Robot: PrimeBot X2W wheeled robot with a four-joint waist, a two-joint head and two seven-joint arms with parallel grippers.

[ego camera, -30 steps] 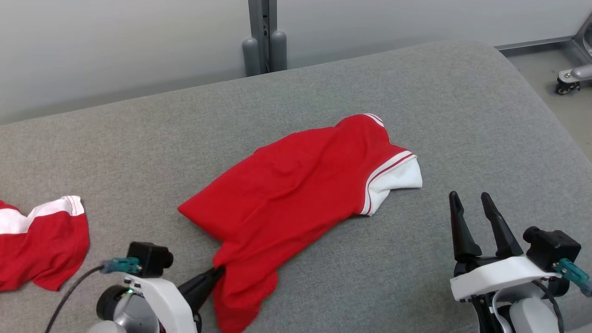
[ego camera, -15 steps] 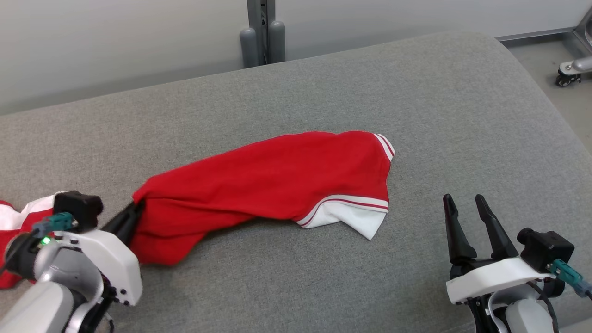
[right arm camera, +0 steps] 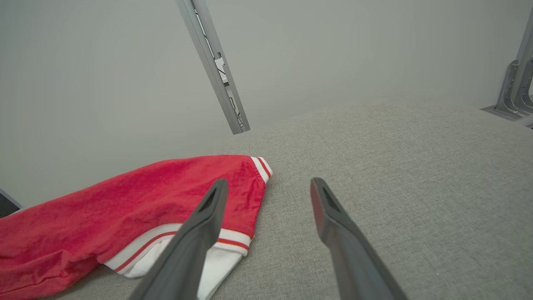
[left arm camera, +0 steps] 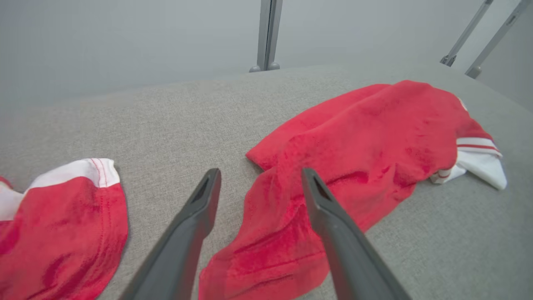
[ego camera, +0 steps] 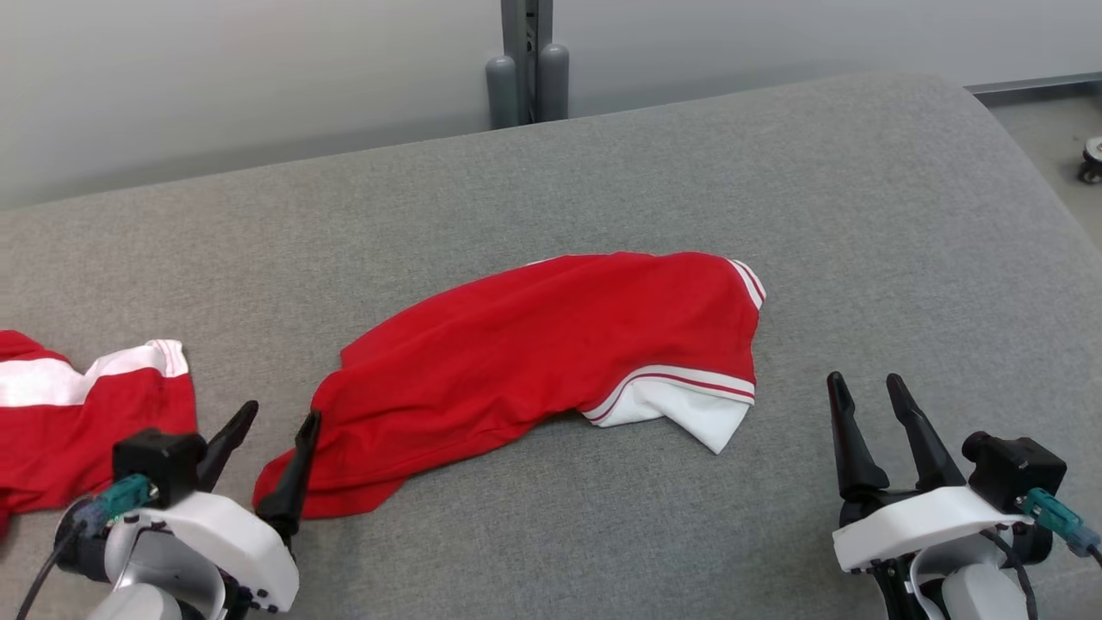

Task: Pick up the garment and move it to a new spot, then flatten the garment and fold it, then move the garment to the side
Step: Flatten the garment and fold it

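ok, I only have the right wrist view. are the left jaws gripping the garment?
Observer: No. The left gripper has its jaws open at the garment's left end, and no cloth is pinched between them.
Operator: anything else lying around there?
Observer: Yes. A second garment, red with a white band, lies further left on the gray cushion, apart from the first.
Operator: how does that left end look, flat?
Observer: No. In the left wrist view it's rumpled into folds beside the open jaws.
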